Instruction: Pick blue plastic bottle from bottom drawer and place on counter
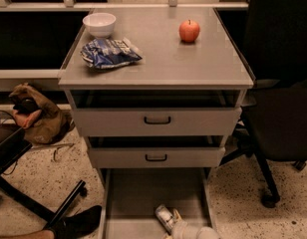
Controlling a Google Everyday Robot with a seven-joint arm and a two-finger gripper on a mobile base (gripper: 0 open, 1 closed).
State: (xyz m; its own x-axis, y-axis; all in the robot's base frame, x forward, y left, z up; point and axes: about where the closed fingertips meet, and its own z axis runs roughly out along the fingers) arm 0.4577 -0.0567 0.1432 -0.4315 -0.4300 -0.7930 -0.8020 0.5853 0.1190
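The blue plastic bottle (164, 215) lies on its side on the floor of the open bottom drawer (128, 195), near the front right. My gripper (175, 221) reaches in from the bottom edge of the camera view, right against the bottle's near end, with the white arm (194, 231) behind it. The lower part of the gripper is cut off by the frame edge. The counter (163, 59) is the grey top of the drawer cabinet, above two drawers with black handles.
On the counter are a white bowl (99, 24), a blue-and-white snack bag (109, 53) and a red apple (189, 31). A black office chair (280, 113) stands at the right. A brown bag (36, 116) and chair legs (39, 203) are on the floor at the left.
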